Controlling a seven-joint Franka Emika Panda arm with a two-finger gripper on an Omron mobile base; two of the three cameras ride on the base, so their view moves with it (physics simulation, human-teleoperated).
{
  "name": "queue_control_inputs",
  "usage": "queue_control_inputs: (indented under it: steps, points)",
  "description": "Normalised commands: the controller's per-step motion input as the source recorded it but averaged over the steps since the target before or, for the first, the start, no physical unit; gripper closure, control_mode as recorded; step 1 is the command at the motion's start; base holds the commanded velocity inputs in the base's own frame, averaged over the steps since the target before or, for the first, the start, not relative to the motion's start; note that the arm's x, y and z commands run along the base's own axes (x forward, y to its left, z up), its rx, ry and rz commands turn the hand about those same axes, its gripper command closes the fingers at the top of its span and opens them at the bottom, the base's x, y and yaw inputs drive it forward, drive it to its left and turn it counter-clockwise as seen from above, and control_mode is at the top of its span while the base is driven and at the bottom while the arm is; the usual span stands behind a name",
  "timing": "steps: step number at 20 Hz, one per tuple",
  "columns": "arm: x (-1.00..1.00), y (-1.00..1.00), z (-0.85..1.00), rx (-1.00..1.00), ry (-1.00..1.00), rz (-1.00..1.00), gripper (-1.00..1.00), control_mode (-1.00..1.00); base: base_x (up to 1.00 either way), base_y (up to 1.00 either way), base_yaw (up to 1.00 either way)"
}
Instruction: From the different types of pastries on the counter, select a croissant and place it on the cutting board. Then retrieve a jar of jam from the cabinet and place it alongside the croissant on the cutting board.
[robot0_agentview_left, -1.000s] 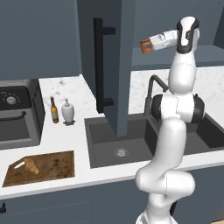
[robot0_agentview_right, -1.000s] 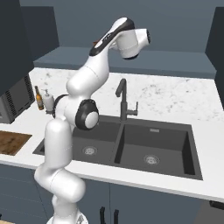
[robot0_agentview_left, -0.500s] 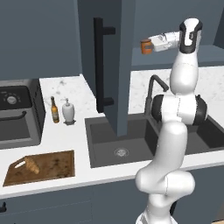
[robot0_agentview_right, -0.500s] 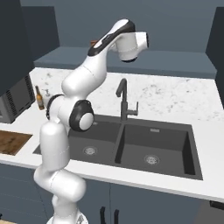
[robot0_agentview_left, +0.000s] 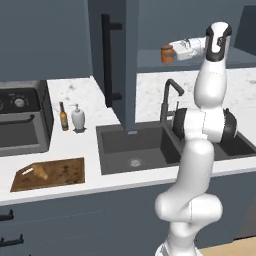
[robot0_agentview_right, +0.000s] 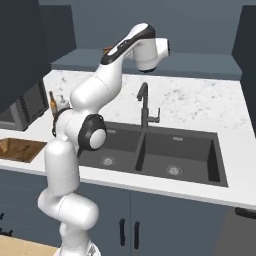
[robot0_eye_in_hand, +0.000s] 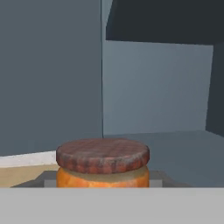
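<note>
Over the last second the arm barely shifted, just eased the jam jar (robot0_agentview_left: 167, 54) a bit further out of the open cabinet (robot0_agentview_left: 131, 60), so the retrieval looked mostly done. The cutting board (robot0_agentview_left: 60, 172), near the table's front left edge, already had the croissant (robot0_agentview_left: 37, 172) on it. The gripper (robot0_agentview_left: 176, 51) had its jaws clamped on the jar, held high above the sink (robot0_agentview_left: 145, 145).

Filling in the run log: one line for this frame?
phase: jam retrieval | gripper: shut on jam jar, raised at open cabinet | croissant: on cutting board | jar placement: not yet done
</note>
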Motion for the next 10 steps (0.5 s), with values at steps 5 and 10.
queue_control_inputs:
  steps: [5,10]
  points:
    - [0.00,0.00,0.00,0.00,0.00,0.00,1.00,1.00,-0.59,-0.20,-0.06]
    - [0.00,0.00,0.00,0.00,0.00,0.00,1.00,1.00,-0.70,-0.23,-0.01]
